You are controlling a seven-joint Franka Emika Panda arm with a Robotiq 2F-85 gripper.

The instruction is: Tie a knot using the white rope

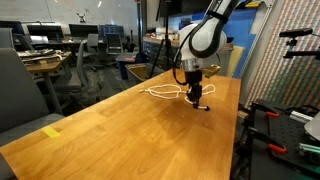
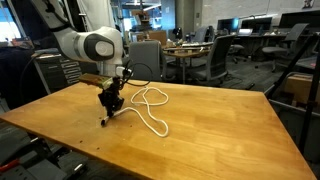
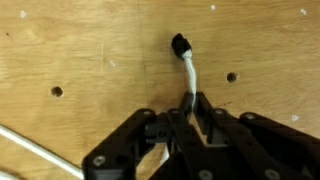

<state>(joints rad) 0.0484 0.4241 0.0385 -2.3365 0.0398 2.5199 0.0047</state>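
An open-plan lab with desks and chairs lies behind the wooden table (image 1: 110,135). The gripper (image 3: 190,108) is down at the tabletop, pinching the white rope (image 2: 152,108) just short of its black tip (image 3: 180,44), which points to 12 o'clock in the wrist view. The rest lies in loose loops alongside. It looks like the end-grab step; next, that end probably needs carrying across a loop.
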